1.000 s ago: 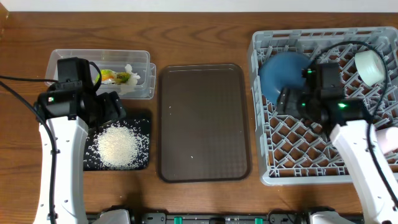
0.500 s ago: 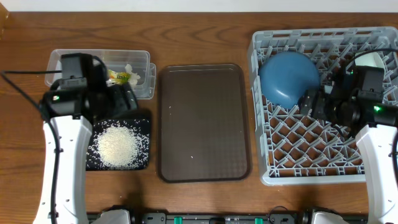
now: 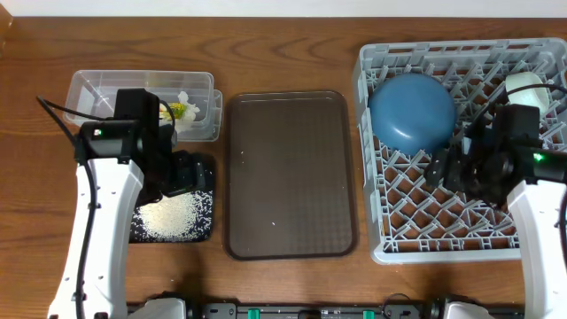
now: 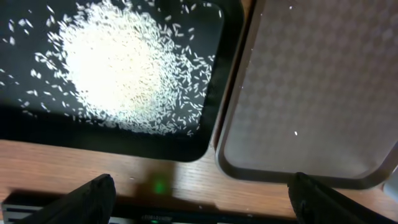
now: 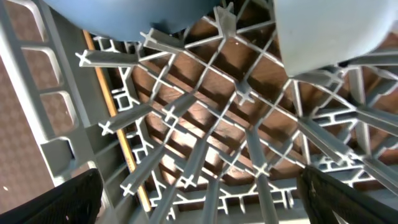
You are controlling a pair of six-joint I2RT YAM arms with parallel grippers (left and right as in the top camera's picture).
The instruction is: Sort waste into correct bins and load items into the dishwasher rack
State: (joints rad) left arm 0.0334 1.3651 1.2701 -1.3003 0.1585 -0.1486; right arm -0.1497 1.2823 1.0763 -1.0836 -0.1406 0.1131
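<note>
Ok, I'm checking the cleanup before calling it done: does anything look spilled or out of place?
Only slightly: a couple of white specks, probably stray rice grains, lie on the brown tray instead of with the rice pile in the black tray. Nothing else stands out.

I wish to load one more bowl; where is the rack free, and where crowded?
The dishwasher rack has bare pegs in its front left part, between the front wall and the dark-blue dish. The back row, with that dish and the pale bowl, is crowded; the right gripper hangs over the middle.
</note>
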